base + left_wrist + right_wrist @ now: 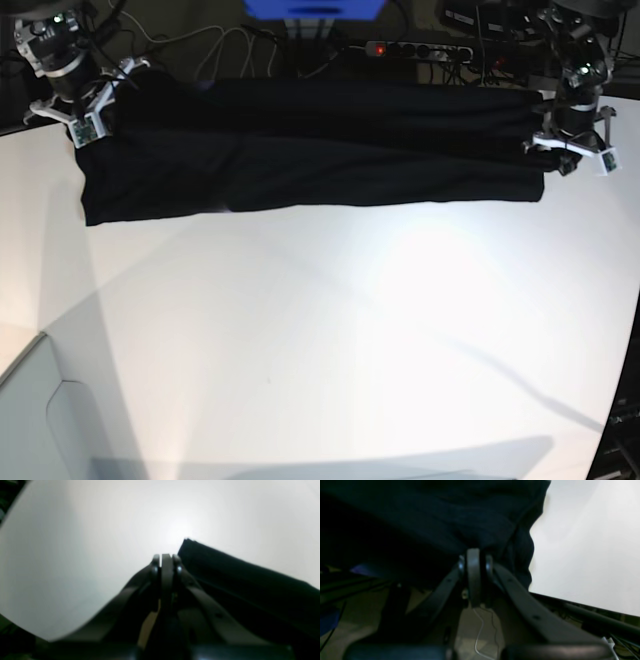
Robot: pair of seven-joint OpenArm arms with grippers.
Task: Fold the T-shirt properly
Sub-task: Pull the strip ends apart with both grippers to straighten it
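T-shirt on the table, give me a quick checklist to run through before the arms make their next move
1. Right gripper closed on cloth: ok, the fingers are together with dark fabric bunched at their tips.
2. Left gripper holding cloth: cannot tell; the fingers are shut, but the T-shirt edge lies just beside them in the wrist view.
3. Shirt stretched evenly between the arms: ok, it runs as a long band across the far side of the table.
4. Near edge straight: not ok, it sags lower toward the left gripper's end.
5. Room for the fold: ok, the white surface nearer the camera is bare.
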